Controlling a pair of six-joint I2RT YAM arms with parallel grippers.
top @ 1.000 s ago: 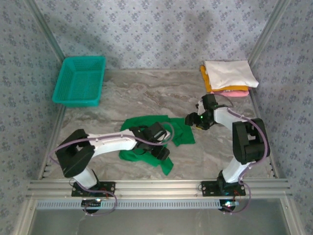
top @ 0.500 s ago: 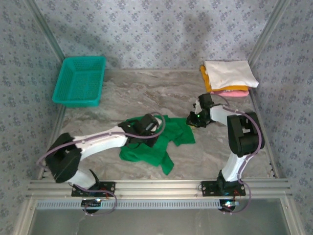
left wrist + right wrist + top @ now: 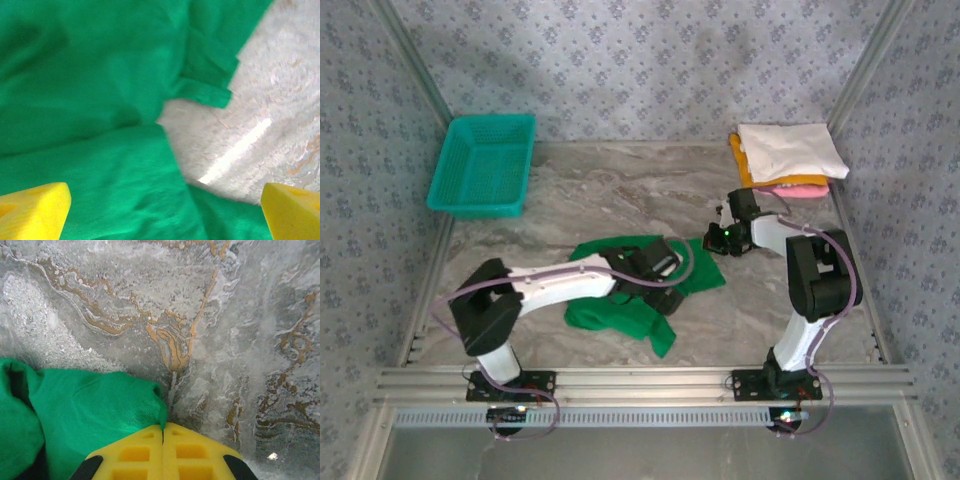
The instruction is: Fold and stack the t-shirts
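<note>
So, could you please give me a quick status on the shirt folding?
Left gripper open, low over green shirt. Right gripper shut at shirt's edge, grip uncertain. Shirt crumpled, unfolded. Folded stack far right, apart.

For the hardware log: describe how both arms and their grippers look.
The left arm and right arm have white links between bulky black joint housings, each trailed by a lilac cable. A small green light glows near the right wrist. The left gripper and right gripper have bright yellow fingers; the right's show moulded square pockets.
</note>
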